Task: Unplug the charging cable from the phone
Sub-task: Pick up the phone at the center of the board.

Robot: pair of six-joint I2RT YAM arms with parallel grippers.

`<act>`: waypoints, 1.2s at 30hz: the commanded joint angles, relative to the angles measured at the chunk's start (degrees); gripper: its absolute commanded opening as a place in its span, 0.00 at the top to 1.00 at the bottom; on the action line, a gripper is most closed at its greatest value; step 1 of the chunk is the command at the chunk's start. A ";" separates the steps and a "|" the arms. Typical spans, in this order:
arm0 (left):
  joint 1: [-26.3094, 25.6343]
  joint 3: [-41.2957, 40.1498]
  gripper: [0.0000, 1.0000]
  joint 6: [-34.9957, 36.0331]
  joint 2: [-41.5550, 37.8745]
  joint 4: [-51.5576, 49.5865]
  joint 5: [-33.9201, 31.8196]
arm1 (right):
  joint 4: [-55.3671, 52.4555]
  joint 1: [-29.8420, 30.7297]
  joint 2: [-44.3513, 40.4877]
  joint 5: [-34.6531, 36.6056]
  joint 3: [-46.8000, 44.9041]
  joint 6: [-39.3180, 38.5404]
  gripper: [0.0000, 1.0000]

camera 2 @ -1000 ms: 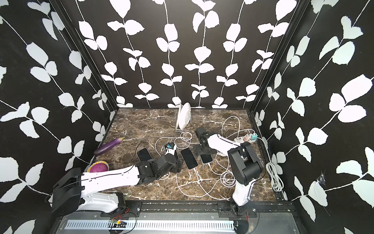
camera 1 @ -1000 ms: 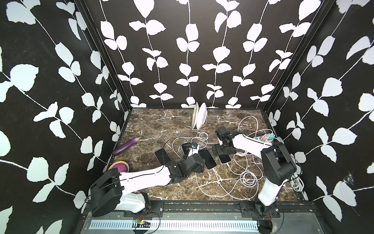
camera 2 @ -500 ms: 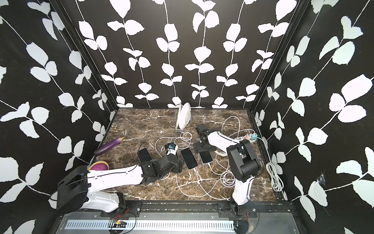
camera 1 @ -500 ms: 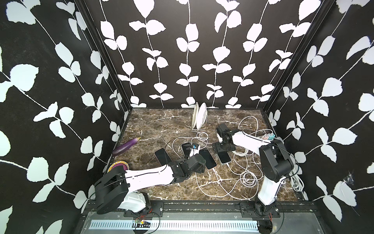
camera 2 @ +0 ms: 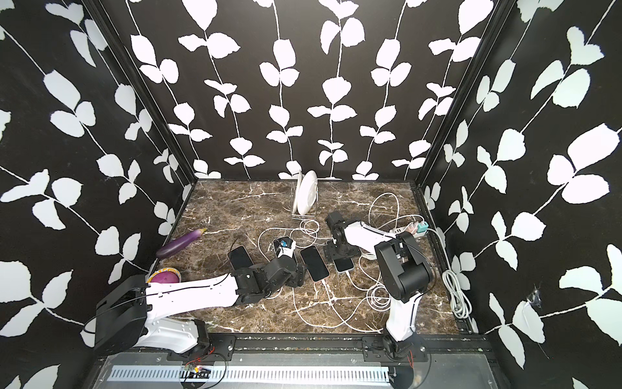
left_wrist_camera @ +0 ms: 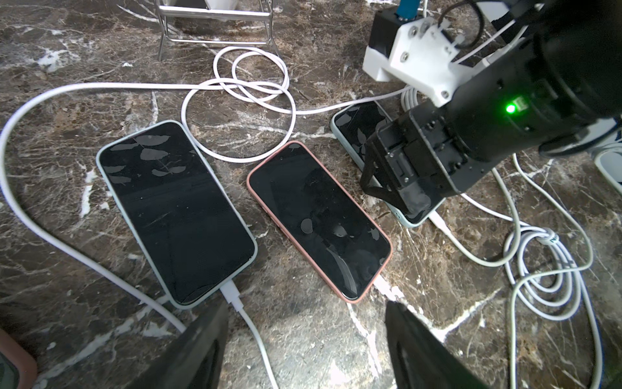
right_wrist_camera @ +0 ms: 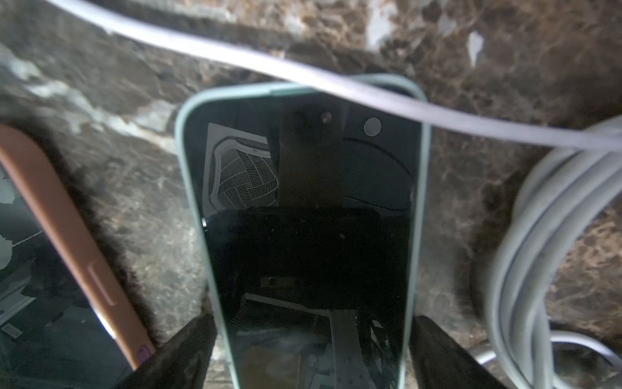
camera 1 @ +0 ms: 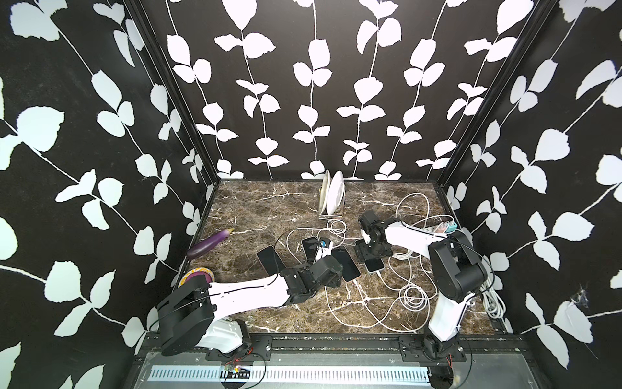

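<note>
Several phones lie face up on the marble table (camera 1: 269, 208). My right gripper (right_wrist_camera: 311, 320) stands over the phone in a pale green case (right_wrist_camera: 303, 235), a finger against each long side of it. That phone (camera 1: 374, 265) has a white charging cable plugged into its near end (left_wrist_camera: 439, 222). Another white cable (right_wrist_camera: 336, 87) lies across its far end. My left gripper (left_wrist_camera: 306, 306) is open and a hand's width above the table, just short of the near ends of a second pale-cased phone (left_wrist_camera: 175, 208) and a pink-cased phone (left_wrist_camera: 319, 219). The second phone's white plug (left_wrist_camera: 230, 293) lies beside one finger.
White cables loop over the middle and coil at the front right (camera 1: 414, 296). A rack of plates (camera 1: 331, 198) stands at the back. A power strip (camera 1: 441, 229) lies at the right wall, with an eggplant (camera 1: 210, 243) and a bowl (camera 1: 197, 274) at the left. Another phone (camera 1: 269, 259) lies left of my left gripper.
The right gripper's jaws have narrowed onto the sides of the pale green phone. The left arm has hardly moved and its jaws stay as wide as before.
</note>
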 commanded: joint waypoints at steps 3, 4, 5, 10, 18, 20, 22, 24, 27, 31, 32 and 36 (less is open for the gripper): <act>-0.13 -1.03 0.25 0.28 0.62 1.71 0.88 | 0.13 0.32 1.87 0.25 0.26 -1.44 0.14; -0.14 -1.15 0.26 0.08 0.91 1.88 1.24 | -0.19 0.32 2.18 0.42 0.44 -1.46 0.15; -0.14 -1.25 0.26 -0.10 1.23 2.14 1.61 | -0.52 0.36 2.39 0.84 0.39 -1.42 0.17; -0.37 -2.10 0.27 -0.81 2.13 3.04 2.26 | -0.65 0.36 1.26 1.60 -1.72 -1.20 0.23; -0.92 -3.20 0.37 -0.07 4.41 9.79 6.18 | 0.49 0.43 -0.61 2.69 -3.56 -1.30 0.51; -1.13 -2.98 0.39 -0.25 5.18 11.07 7.00 | 1.12 0.41 -1.60 2.89 -3.99 -1.52 0.58; -1.54 -2.49 0.40 -0.30 6.18 12.36 7.56 | 1.98 0.44 -3.28 2.62 -4.62 -1.70 0.68; -2.47 -1.88 0.42 0.01 7.34 13.32 7.35 | 2.83 0.43 -4.63 1.89 -5.06 -1.75 0.82; -4.92 -0.43 0.46 1.23 9.77 14.35 6.30 | 3.61 0.51 -6.27 1.99 -5.56 -1.39 1.00; -7.44 -0.35 0.46 1.06 12.14 19.09 6.04 | 3.44 0.51 -7.86 2.71 -6.05 -1.12 1.00; -7.75 -0.54 0.45 0.94 12.61 20.16 6.11 | 3.42 0.55 -8.40 2.73 -6.26 -1.09 1.00; -8.11 -1.22 0.45 1.11 13.90 24.69 6.80 | 3.74 0.63 -11.97 1.55 -6.80 -0.56 1.00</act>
